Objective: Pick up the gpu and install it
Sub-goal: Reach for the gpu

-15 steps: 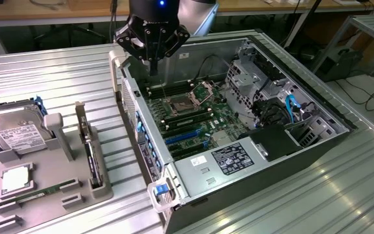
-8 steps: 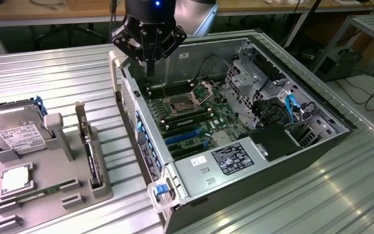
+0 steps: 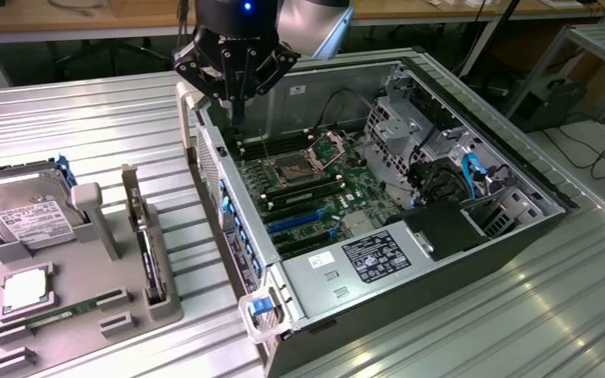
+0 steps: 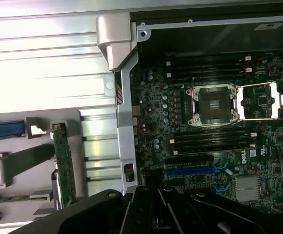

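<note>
Hovering gripper (image 3: 237, 122) closed, empty, over case (image 3: 428, 307) | gpu (image 3: 147, 260) upright in tray (image 3: 161, 315)

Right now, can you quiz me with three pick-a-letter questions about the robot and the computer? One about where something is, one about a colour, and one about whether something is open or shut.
1. Where is the gpu?
A) standing on its edge in the gray holder beside the computer case
B) on the floor
C) dangling from a cable

2. What colour are the long slots on the motherboard?
A) red
B) blue
C) yellow

3. How is the computer case?
A) wrapped in a box
B) closed with a cover
C) open, with its insides showing

Answers:
1 A: the card sits upright in a slot of the holder, while the gripper hangs over the case.
2 B: they show bright blue against the green board.
3 C: you can see the motherboard inside.
</note>
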{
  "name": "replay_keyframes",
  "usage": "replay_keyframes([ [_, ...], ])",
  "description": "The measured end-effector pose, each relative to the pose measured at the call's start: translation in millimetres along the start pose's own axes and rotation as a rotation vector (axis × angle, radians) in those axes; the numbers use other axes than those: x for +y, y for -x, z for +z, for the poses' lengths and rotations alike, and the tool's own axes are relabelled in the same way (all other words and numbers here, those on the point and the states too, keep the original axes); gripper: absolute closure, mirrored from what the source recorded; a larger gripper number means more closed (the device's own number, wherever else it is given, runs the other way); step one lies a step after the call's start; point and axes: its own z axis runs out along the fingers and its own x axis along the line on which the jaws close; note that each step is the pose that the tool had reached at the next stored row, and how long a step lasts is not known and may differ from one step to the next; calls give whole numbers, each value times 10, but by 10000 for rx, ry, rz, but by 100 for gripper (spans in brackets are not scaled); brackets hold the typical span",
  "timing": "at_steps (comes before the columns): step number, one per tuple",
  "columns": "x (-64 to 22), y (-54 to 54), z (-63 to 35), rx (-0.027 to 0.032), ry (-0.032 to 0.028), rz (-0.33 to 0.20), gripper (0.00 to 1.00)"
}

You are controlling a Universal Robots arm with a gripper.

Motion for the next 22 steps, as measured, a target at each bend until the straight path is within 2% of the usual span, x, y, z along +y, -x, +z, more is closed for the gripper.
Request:
replay_keyframes([
  [22, -20, -139, 3, 0, 0, -1, 89],
])
